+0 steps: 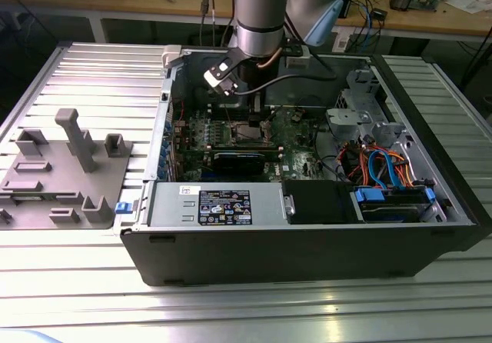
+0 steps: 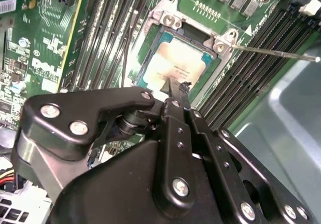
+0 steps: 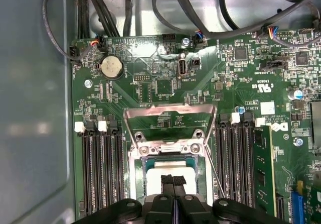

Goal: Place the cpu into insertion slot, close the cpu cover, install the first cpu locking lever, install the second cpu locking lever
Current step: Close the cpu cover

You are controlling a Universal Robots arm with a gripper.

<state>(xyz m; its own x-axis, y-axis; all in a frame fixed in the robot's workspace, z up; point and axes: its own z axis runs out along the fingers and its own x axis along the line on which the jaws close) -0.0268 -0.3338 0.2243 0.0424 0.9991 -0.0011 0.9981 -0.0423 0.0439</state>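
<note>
**Gripper over seated chip, cover standing open**

The black two-fingered gripper (image 3: pixel 173 179) is hanging over the small square dark insertion slot with a silvery metal rim (image 3: pixel 170 159), its fingers pressing together. The flat silvery-grey square cpu (image 3: pixel 155 181) is lying inside that slot. The thin silvery windowed cpu cover (image 3: pixel 170 112) is standing hinged open at the slot's far edge. Long black memory slots (image 3: pixel 100 174) are flanking the slot on both sides.
</note>
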